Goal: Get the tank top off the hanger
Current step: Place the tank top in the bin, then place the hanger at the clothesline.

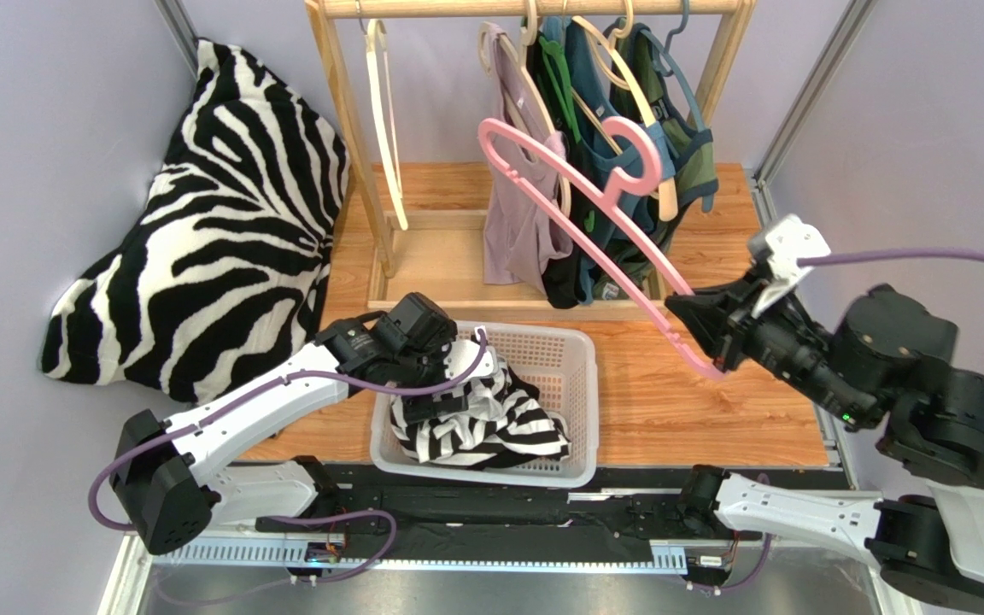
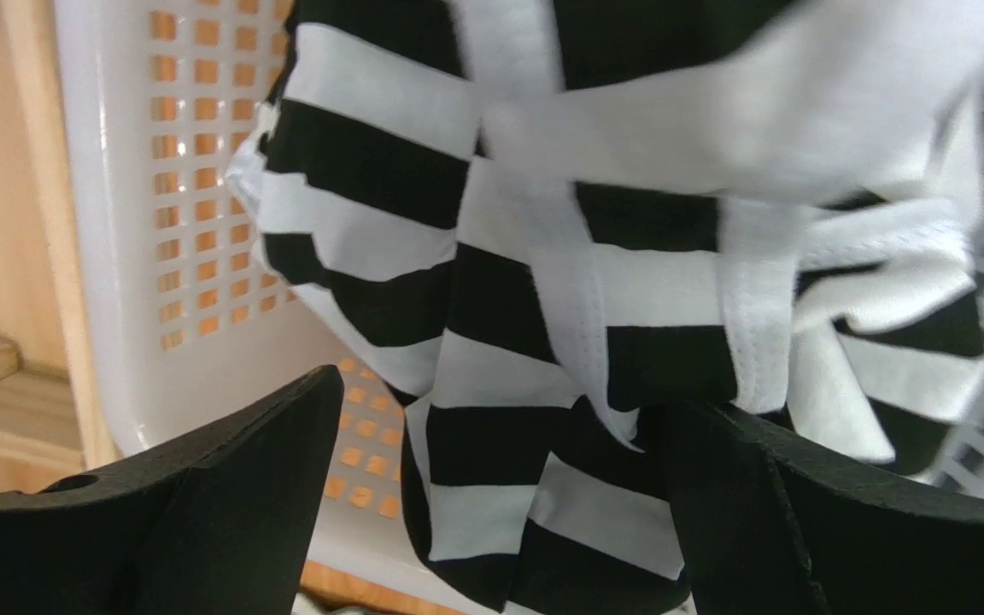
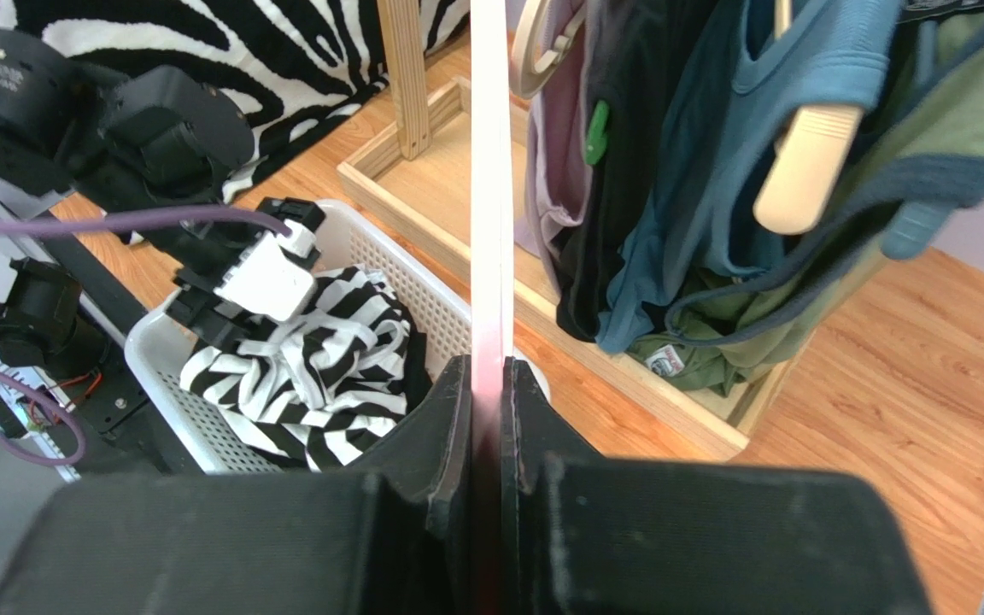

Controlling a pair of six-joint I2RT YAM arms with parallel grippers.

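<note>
The black-and-white striped tank top [image 1: 484, 417] lies crumpled in the white basket [image 1: 587, 385], off the hanger. My left gripper [image 1: 459, 352] hovers over the basket's back left corner. In the left wrist view its jaws stand wide open [image 2: 510, 423] with the striped fabric [image 2: 523, 320] loose between and beyond them, gripped by neither. The bare pink hanger [image 1: 587, 212] slants up to the left, and my right gripper [image 1: 696, 336] is shut on its lower end. In the right wrist view the pink bar [image 3: 491, 192] runs straight up out of the shut fingers [image 3: 491, 385].
A wooden clothes rack [image 1: 369, 128] stands behind the basket with several garments on hangers [image 1: 600, 141] and one empty wooden hanger [image 1: 382, 115]. A zebra-print cushion [image 1: 228, 218] leans at the back left. Grey walls close in both sides.
</note>
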